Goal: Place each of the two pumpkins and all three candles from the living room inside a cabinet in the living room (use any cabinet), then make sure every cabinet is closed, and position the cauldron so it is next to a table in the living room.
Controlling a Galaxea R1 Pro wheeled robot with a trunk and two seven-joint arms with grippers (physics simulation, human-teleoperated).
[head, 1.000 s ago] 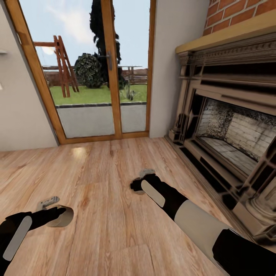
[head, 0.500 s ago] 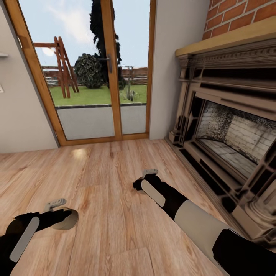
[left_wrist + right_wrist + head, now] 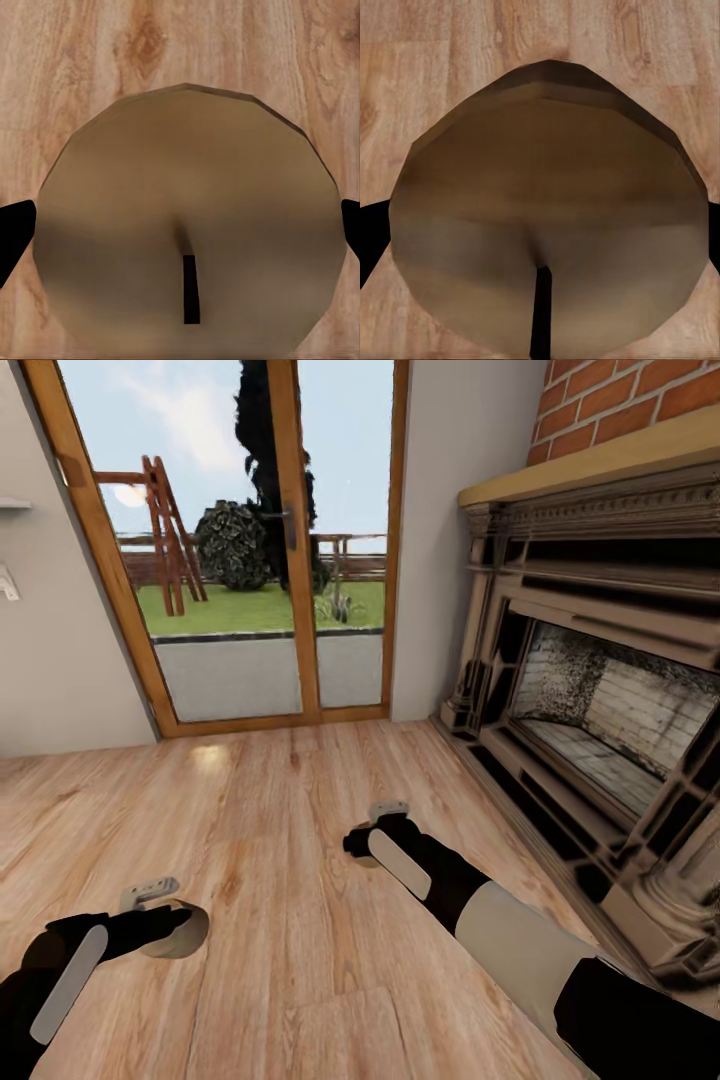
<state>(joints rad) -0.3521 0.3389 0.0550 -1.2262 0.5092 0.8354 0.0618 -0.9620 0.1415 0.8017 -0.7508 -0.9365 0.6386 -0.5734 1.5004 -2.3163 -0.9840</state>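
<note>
Candles (image 3: 187, 240) (image 3: 547, 225) sit clamped between each claw's fingers, above floor (image 3: 300, 840).

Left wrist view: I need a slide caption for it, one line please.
Left gripper carries a beige candle, flat top and wick facing the camera, above the wood plank floor.

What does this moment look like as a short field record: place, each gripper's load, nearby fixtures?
place: wood plank floor in front of a glass door
left gripper: shut on a candle, beige cylinder with a dark wick
right gripper: shut on a second candle
fixture on the right: fireplace with brick above the mantel
outside: lawn, shrub and wooden frame through the glass
cabinet in sight: cannot tell from these views
</note>
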